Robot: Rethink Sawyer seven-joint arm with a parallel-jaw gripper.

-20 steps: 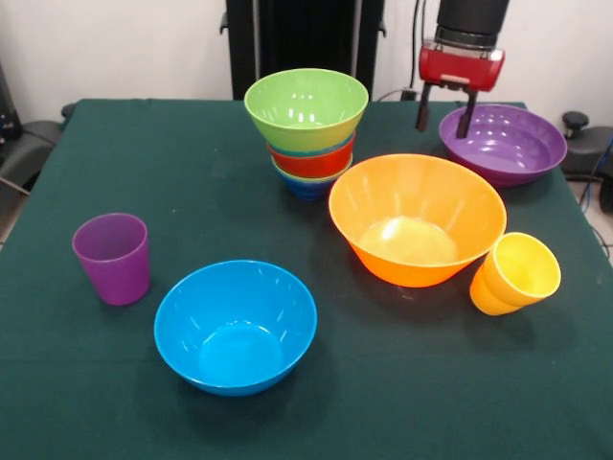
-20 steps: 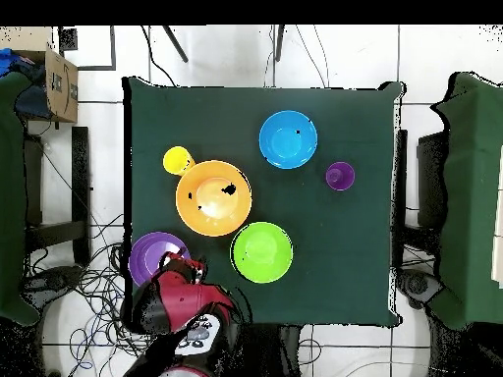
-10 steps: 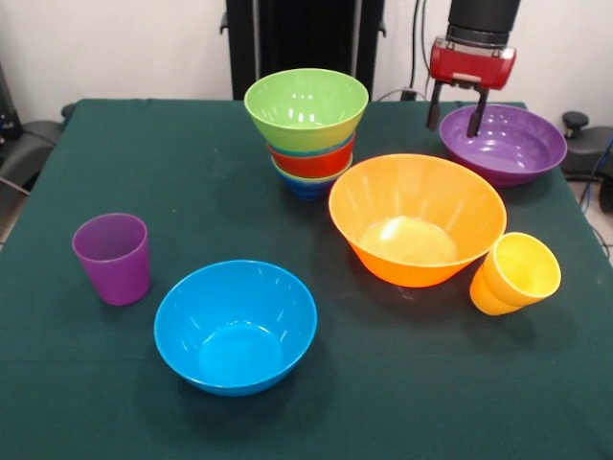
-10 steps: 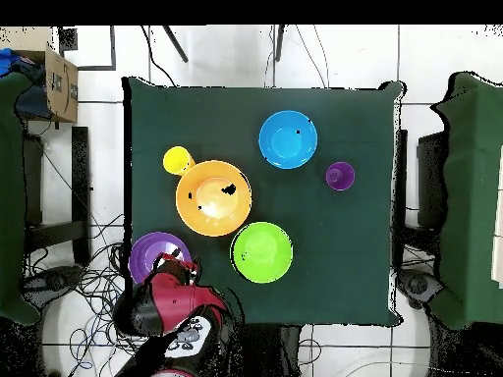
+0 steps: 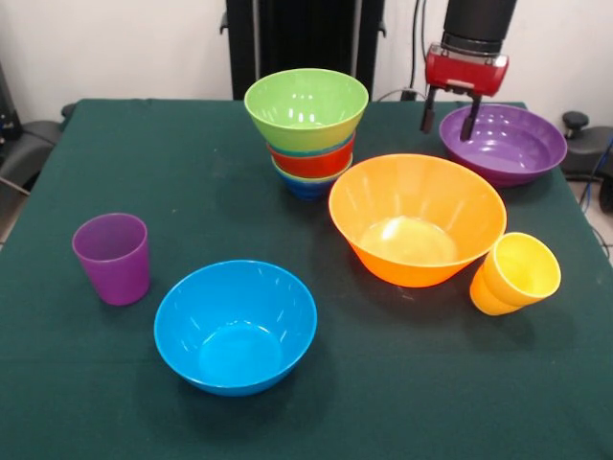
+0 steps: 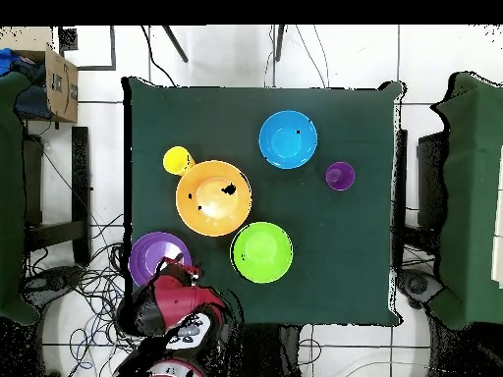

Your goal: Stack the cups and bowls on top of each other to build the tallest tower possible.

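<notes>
My gripper (image 5: 446,123) hangs open and empty over the near-left rim of the wide purple bowl (image 5: 508,146) at the far right; overhead it (image 6: 175,278) sits at that bowl's (image 6: 152,255) edge. The tower (image 5: 308,134) stands far centre: a large green bowl (image 6: 261,251) on a blue one, with a red-orange one and another blue one below. The large orange bowl (image 5: 417,218) sits in the middle, the large blue bowl (image 5: 236,324) near front. The purple cup (image 5: 113,257) stands upright at left. The yellow cup (image 5: 515,273) leans at right.
The table is covered with a dark green cloth (image 5: 172,182). A cardboard box (image 6: 59,86) stands off the table's corner overhead. Cables lie on the floor around the robot's base.
The gripper first shifted right toward the purple bowl, then back a little to the left. The bowls and cups have not moved.
</notes>
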